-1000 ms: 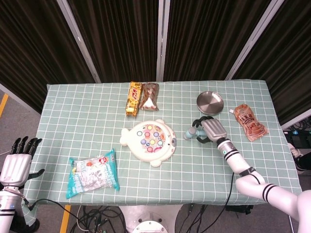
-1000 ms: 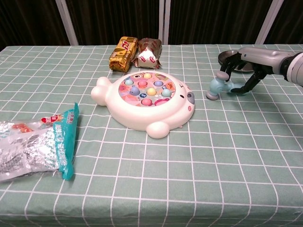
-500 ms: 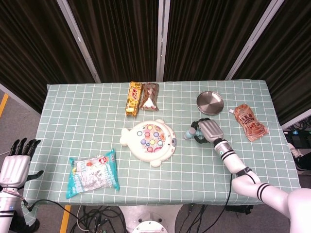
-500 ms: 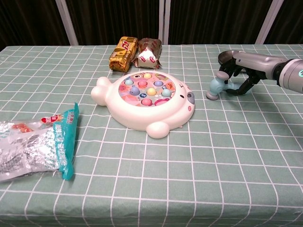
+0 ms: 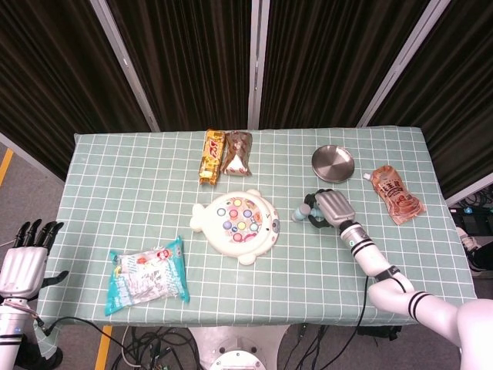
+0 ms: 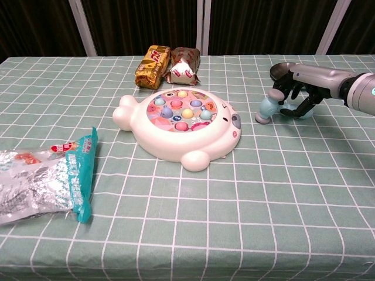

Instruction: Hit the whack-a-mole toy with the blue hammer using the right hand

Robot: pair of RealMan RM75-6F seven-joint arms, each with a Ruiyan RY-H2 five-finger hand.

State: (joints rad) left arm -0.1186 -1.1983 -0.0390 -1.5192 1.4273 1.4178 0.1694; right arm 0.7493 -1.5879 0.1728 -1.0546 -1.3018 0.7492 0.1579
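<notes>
Blue hammer (image 6: 268,109) on table, right hand (image 6: 300,93) palm-down, fingers (image 6: 295,109) seemingly curled round handle

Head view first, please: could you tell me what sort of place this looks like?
Probably a robot lab or demo stall: a table under green checked cloth, dark curtains with metal poles behind it, and cables on the floor beneath.
</notes>
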